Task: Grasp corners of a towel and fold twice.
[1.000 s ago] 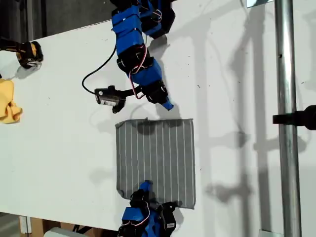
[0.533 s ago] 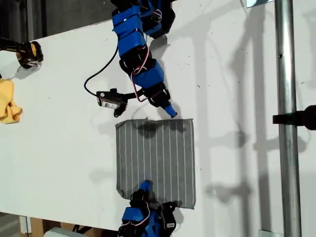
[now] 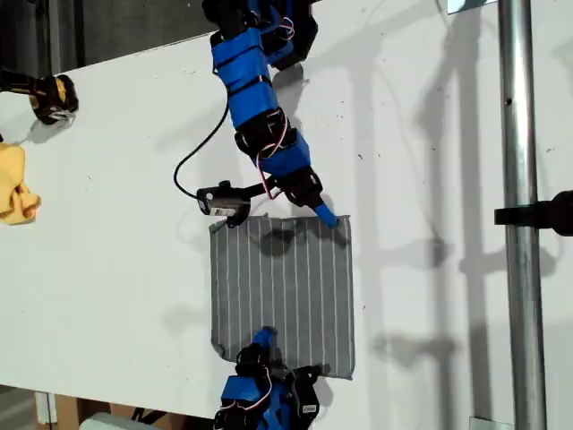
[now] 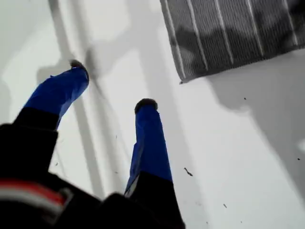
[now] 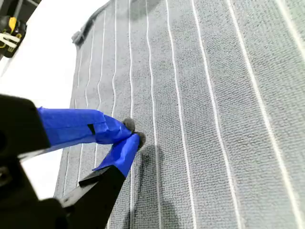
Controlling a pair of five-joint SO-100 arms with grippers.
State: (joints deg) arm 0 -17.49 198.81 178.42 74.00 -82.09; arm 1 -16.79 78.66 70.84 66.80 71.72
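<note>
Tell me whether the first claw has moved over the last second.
Yes. My first claw has shifted toward the exterior view's lower right, from off the towel's top edge to its top-right corner.

We saw a white table (image 3: 430,134) under hard light that threw sharp shadows across it. A metal pole (image 3: 519,224) crossed it, a black clamp (image 3: 542,213) fixed to the pole. Beyond the table's far edge was a dark floor (image 3: 107,27).

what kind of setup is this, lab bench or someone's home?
Likely a lab or workshop bench: a bare white table, a metal pole with a clamp, two blue arms, and the towel and a yellow cloth.
</note>
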